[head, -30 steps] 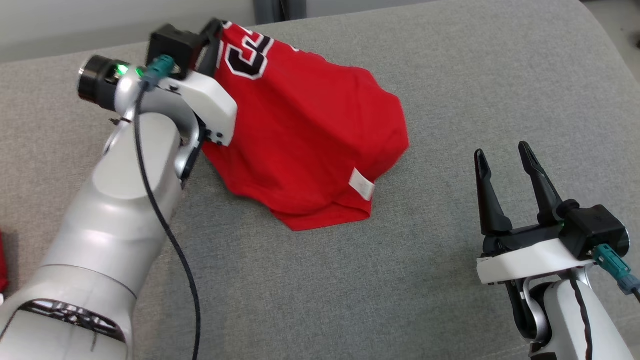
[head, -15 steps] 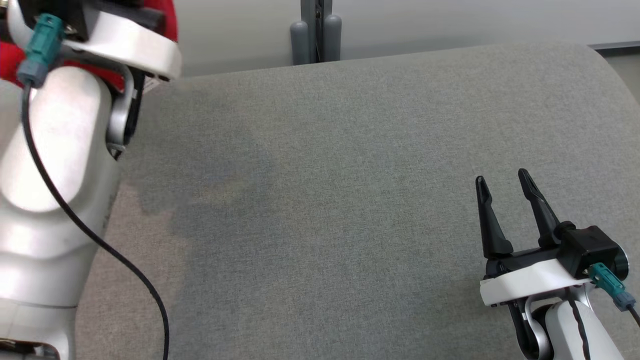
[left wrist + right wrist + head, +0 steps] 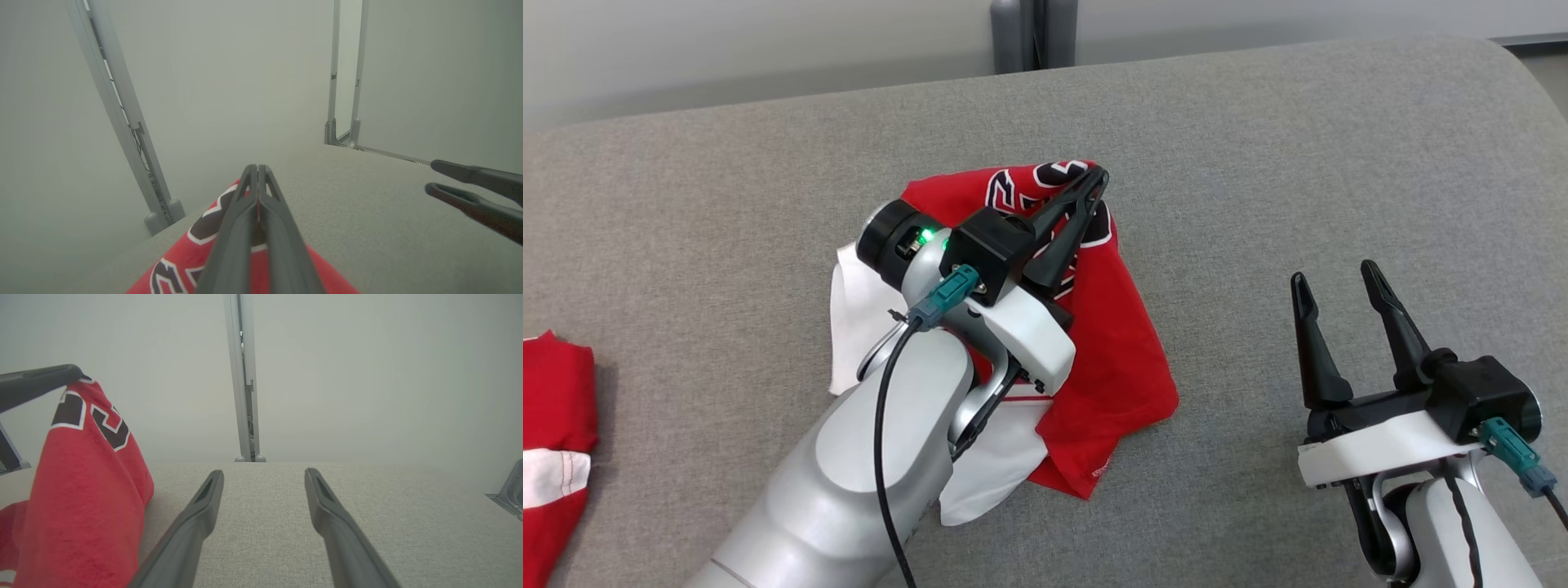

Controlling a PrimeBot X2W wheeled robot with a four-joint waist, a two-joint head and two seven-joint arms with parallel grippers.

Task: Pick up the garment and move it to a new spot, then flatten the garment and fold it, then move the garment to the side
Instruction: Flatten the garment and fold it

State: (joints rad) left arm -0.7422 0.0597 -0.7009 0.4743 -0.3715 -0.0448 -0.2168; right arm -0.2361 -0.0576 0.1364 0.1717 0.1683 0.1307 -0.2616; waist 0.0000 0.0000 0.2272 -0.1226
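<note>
On the bench (image 3: 1258, 147), mid: garment (image 3: 1119, 359) pinched

Far left: another red cloth (image 3: 556, 408). Centre: left end effector (image 3: 1097, 178) pressed together on the garment's top fold (rest drapes onto the bench). Right: right end effector (image 3: 1333, 278) spread, empty.

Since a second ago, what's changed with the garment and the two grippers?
The left gripper, keeping hold of the red garment, lifted it off the grey surface, then brought it back down nearer the middle, with its white parts now showing. The right gripper stayed open and idle.
</note>
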